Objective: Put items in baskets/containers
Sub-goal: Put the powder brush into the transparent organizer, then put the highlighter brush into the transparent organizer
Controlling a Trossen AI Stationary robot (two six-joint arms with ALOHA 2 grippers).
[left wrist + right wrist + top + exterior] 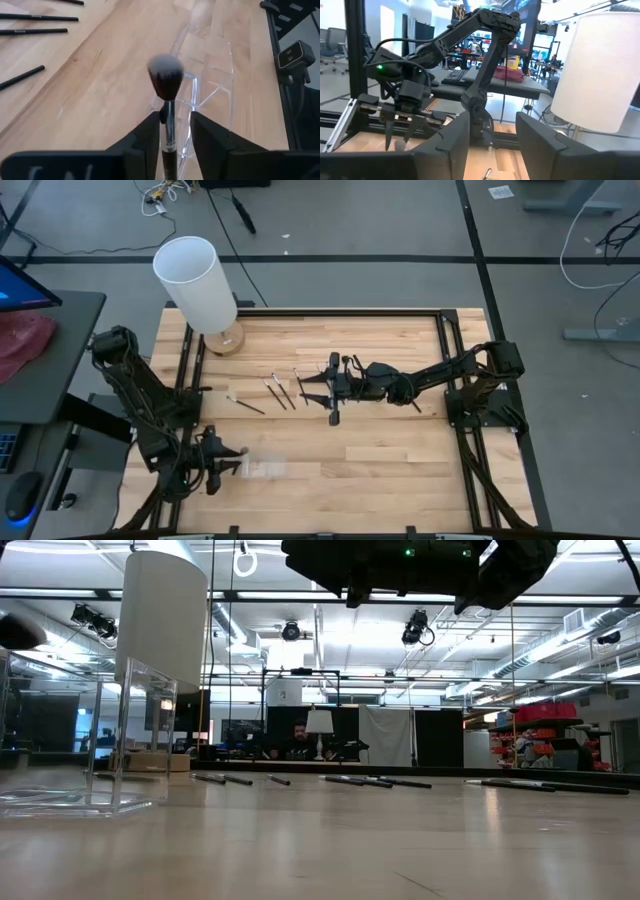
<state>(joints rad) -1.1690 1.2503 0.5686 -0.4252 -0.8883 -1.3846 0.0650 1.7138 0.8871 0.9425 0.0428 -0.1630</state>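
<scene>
My left gripper (pixel 172 142) (pixel 222 463) is part open around a brush with a dark handle and a fluffy white-tipped tuft (pixel 166 75). It is at the near left of the table, beside the clear tray (pixel 212 82) (pixel 263 470) (pixel 95 745). Several slender dark brushes (pixel 278 392) (pixel 365 781) lie flat on the wood mid-table, and more show in the left wrist view (pixel 35 31). My right gripper (pixel 492 145) (pixel 318 390) is open and empty, raised above the table's middle, just right of those brushes. My left gripper has the brush's silver-and-black handle (pixel 169 135) loose between the two fingers. The brush lies along the fingers and sticks out forward past their tips. Its tuft hangs lifted clear over the near rim of the clear tray.
A tall white cylinder on a round wooden base (pixel 200 285) stands at the far left corner. Black frame rails (pixel 445 350) border the table. Bare wood (pixel 380 460) lies to the tray's right. The right arm (pixel 420 565) hangs overhead in the low view.
</scene>
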